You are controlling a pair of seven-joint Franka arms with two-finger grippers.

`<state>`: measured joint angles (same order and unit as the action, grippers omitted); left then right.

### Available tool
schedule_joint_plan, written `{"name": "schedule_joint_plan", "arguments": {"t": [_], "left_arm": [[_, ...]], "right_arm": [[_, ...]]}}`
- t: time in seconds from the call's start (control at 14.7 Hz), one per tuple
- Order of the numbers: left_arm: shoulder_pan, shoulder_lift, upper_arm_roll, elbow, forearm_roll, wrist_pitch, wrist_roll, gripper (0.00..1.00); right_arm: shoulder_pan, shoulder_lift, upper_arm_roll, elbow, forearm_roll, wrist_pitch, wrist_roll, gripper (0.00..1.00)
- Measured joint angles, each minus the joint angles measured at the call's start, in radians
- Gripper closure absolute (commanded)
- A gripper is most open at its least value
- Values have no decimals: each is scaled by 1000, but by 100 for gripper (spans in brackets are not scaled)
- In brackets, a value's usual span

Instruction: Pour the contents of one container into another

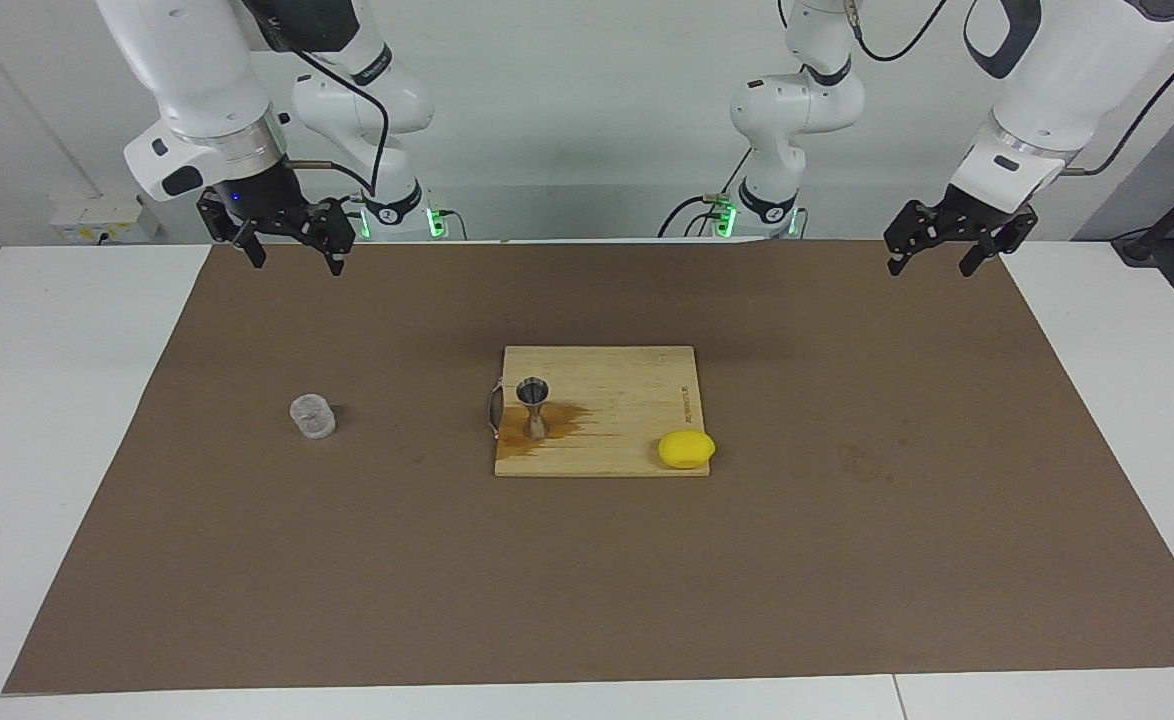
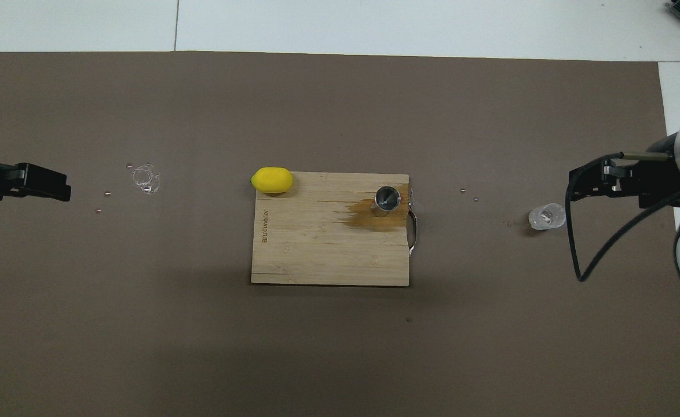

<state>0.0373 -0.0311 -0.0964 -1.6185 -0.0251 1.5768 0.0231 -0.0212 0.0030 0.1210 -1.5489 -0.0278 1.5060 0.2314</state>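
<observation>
Both hands (image 1: pixel 292 255) seemingly open, empty

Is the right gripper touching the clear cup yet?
Apart. The facing view shows the right gripper open, raised over the mat's edge nearest the robots, with bare mat between it and the clear cup.

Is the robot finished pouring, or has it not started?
It looks finished or near it: the jigger stands on the board in a brown wet patch. The clear cup stands on the mat, toward the right arm's end. Both the right gripper and left gripper hang open, holding nothing. Whether more pouring is left, I can't tell.
</observation>
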Motion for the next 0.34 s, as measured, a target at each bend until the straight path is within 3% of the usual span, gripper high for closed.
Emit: {"name": "schedule_joint_plan", "arguments": {"t": [0.34], "left_arm": [[0, 0, 0, -3, 0, 0, 0, 0]], "right_arm": [[1, 0, 0, 0, 0, 0, 0, 0]]}}
